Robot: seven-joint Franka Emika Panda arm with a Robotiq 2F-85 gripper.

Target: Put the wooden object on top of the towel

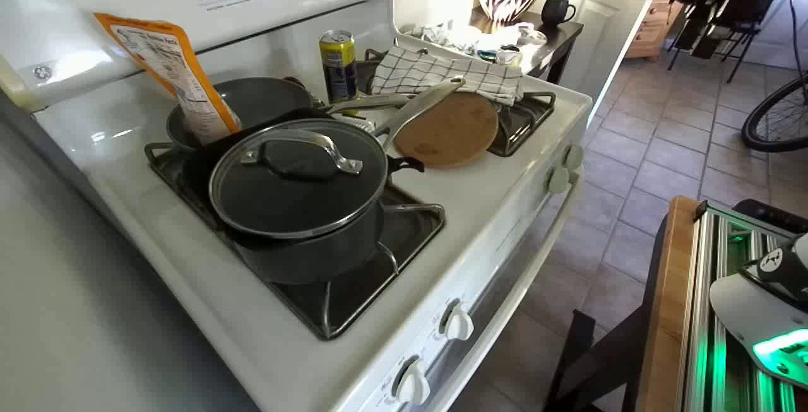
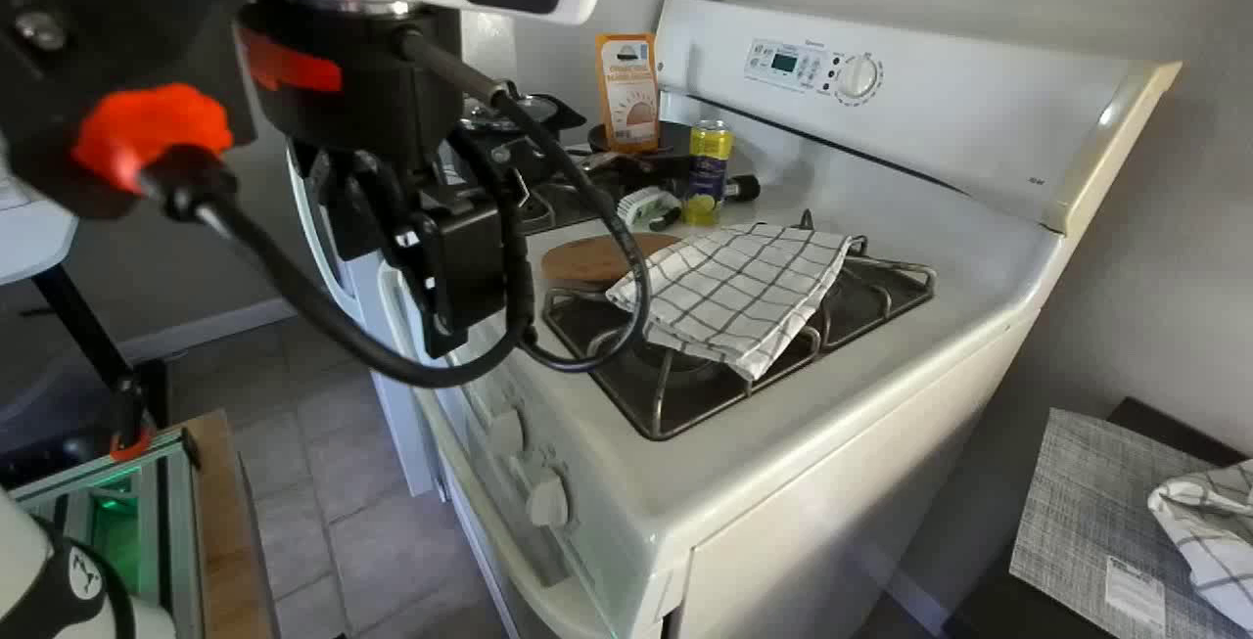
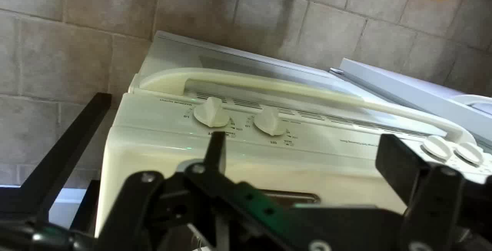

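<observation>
The brown wooden thing [image 1: 457, 129] lies flat on the white stove counter [image 1: 470, 188], just beside the checked towel [image 2: 739, 287]. It looks roundish, so I can't tell its long way or where it points. A pot handle [image 1: 413, 115] sticks out near it. The claw [image 3: 303, 151] hangs near the counter's front edge, spread wide.

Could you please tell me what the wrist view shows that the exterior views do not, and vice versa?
Only the wrist view shows the vent slots beside the oven handle and a readable OFF mark.

Only the exterior views show the wooden object, the checked face of the towel, the yellow-topped can and the orange package.

All three share the stove, its knobs, the oven handle and the tiled floor.
</observation>
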